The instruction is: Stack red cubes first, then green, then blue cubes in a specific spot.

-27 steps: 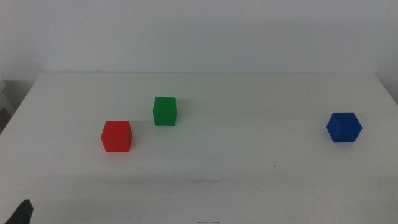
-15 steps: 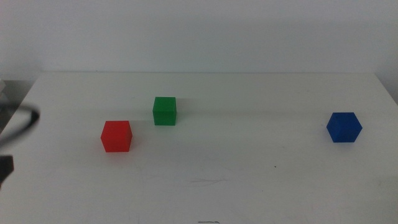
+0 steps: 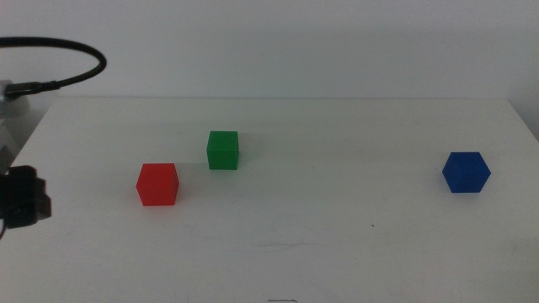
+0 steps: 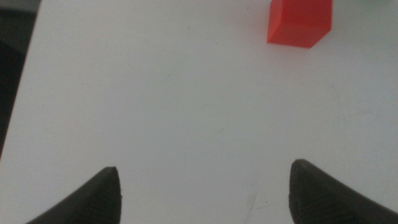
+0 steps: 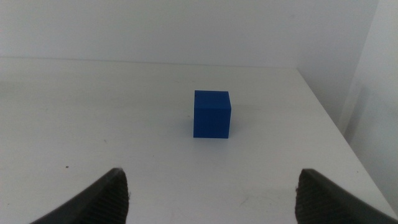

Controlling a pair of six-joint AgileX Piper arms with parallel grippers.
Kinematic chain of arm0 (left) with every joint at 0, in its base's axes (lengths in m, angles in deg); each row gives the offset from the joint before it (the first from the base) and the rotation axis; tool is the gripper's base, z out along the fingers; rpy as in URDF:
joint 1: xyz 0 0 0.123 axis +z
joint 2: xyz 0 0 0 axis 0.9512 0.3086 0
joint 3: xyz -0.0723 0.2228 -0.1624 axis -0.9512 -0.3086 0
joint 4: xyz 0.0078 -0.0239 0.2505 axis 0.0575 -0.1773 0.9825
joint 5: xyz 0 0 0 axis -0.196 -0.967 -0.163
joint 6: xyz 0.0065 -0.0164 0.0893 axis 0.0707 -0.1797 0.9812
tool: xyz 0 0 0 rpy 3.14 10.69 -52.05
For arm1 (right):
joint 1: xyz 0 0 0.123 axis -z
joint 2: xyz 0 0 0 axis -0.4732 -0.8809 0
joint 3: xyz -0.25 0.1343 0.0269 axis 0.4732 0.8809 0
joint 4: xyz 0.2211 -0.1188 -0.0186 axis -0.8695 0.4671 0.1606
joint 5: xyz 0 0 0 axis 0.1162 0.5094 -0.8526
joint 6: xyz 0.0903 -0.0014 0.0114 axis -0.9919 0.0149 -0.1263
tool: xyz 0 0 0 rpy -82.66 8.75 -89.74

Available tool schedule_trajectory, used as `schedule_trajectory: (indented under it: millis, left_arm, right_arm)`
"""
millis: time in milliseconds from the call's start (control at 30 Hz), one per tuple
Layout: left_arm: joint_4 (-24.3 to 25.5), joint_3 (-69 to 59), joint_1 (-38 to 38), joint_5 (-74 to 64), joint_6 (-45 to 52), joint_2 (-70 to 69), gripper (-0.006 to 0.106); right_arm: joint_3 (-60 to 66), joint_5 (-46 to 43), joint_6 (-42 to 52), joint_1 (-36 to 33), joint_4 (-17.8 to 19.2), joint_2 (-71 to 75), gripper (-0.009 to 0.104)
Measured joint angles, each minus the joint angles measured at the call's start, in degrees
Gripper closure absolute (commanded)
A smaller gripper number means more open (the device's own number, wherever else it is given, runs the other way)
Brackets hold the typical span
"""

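The red cube (image 3: 157,184) sits left of the table's middle, with the green cube (image 3: 223,151) just behind it to the right. The blue cube (image 3: 466,172) sits alone at the far right. My left arm (image 3: 21,198) shows as a dark block at the left edge, well left of the red cube. The left gripper (image 4: 205,180) is open and empty over bare table, with the red cube (image 4: 300,22) ahead of it. The right gripper (image 5: 214,180) is open and empty, facing the blue cube (image 5: 212,114) from a distance. The right arm is out of the middle view.
The white table (image 3: 337,202) ends at a white wall behind. A black cable (image 3: 80,50) loops above the table's far left corner. The table's right edge (image 5: 329,118) runs close to the blue cube.
My left arm has come up into view at the left edge, and its cable has swung upward. The three cubes have not moved.
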Motion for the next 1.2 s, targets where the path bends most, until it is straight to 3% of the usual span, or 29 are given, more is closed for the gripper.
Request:
schedule_trajectory:
  millis: [267, 600, 900, 1200]
  left_arm:
    - [-2.60, 9.67, -1.00, -1.09, 1.12, 14.47, 0.011]
    - [-0.83, 26.85, -7.95, -1.70, 1.51, 38.69, 0.011]
    - [-7.57, 38.00, -8.00, -3.18, 4.88, 53.10, 0.011]
    - [-9.17, 39.26, -8.00, -2.13, 7.22, 59.74, 0.012]
  right_arm:
    - [0.00, 0.00, 0.00, 0.00, 0.00, 0.00, 0.020]
    - [0.00, 0.00, 0.00, 0.00, 0.00, 0.00, 0.020]
    - [0.00, 0.00, 0.00, 0.00, 0.00, 0.00, 0.020]
    - [0.00, 0.00, 0.00, 0.00, 0.00, 0.00, 0.020]
